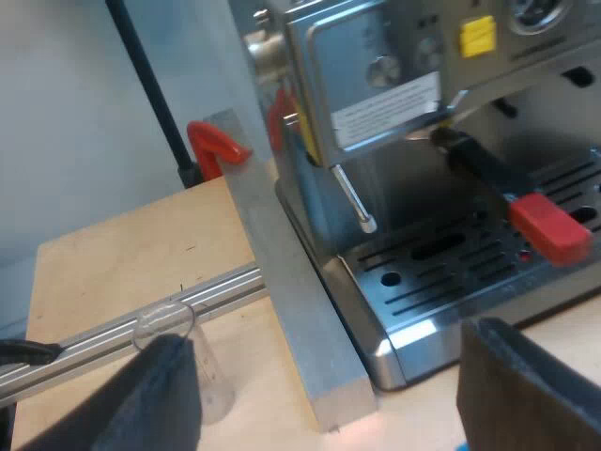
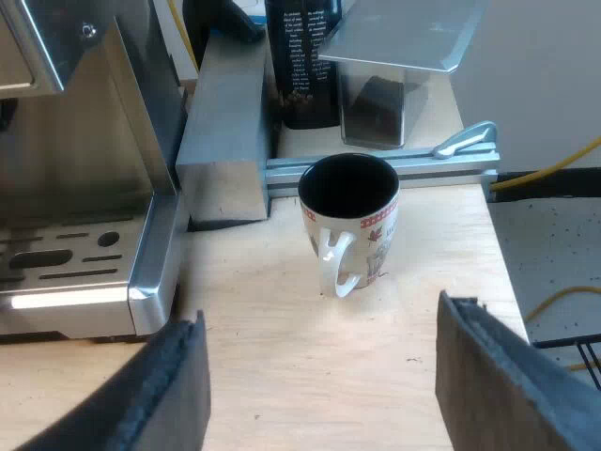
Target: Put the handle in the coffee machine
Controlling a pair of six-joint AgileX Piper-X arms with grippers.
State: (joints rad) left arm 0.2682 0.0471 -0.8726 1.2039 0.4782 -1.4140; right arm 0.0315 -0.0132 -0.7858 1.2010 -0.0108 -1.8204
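The espresso machine [image 1: 413, 85] stands on the wooden table, its drip tray [image 1: 470, 272] below. The metal holder is locked into the machine's front, its dark handle [image 1: 488, 169] sticking out over the drip tray and ending in red [image 1: 551, 227]. My left gripper [image 1: 329, 395] is open and holds nothing, hovering above the table near the tray's corner. A clear measuring glass [image 1: 174, 352] stands by one of its fingers [image 1: 155, 399]. My right gripper [image 2: 324, 395] is open and holds nothing, a short way from a white patterned mug [image 2: 349, 221] that stands upright near the machine [image 2: 75, 141].
A grey metal beam [image 1: 282, 272] runs along the machine's side, and an aluminium rail [image 1: 122, 329] crosses the table. A red clamp [image 1: 216, 143] sits at the table edge. Beyond the mug are a dark bag [image 2: 302, 61] and a metal stand [image 2: 390, 66].
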